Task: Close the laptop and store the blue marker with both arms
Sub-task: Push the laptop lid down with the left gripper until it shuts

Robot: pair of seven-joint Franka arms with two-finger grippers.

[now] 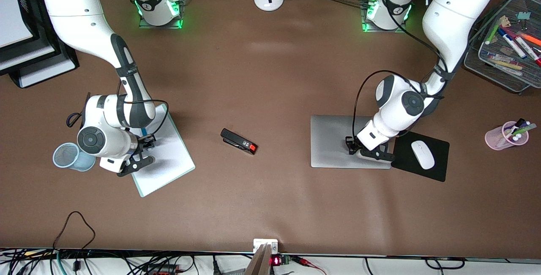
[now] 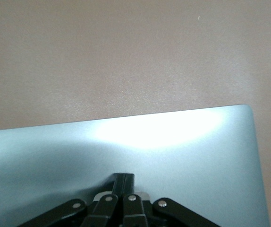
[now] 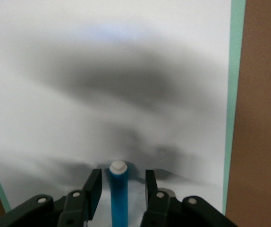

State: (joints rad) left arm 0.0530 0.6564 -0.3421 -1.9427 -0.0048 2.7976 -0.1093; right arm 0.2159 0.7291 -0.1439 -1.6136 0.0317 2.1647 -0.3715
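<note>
- Since the laptop (image 1: 344,140) lies flat w/ lid down, toward the left arm's end of the table and just beside the black mouse pad (image 1: 427,156), the closing half looks done.
- Left gripper (image 1: 371,151) sits low on the lid at the edge nearer the front camera; left wrist view shows its fingers (image 2: 123,182) pinched together w/ nothing between, tips at or touching the grey lid (image 2: 173,156). Contact vs a hair above: can't tell.
- Blue marker (image 3: 119,194) not stored yet. It's on the white pad (image 1: 165,156) toward the right arm's end of the table, white tip showing.
- Right gripper (image 1: 141,150) is down over the pad; in the right wrist view the jaws straddle the marker w/ a gap each side, so spread and not yet clamped, as I read it.
- Left to do, my guess: grip marker, lift, drop it in a holder. Blue mesh cup (image 1: 67,156) sits just beside the pad; pink cup (image 1: 505,136) w/ pens and the wire tray (image 1: 498,68) are at the left arm's end. Which one is meant isn't shown.
- Hidden/unclear: in the front view most of the marker is covered by the right wrist, only a sliver of blue shows. Marker's rear end is cut off in the wrist view. Apple logo not visible. Whether the right fingertips touch the pad: can't tell.
- Black stapler (image 1: 239,141) mid-table and the white mouse (image 1: 423,154) on the mouse pad aren't involved.
</note>
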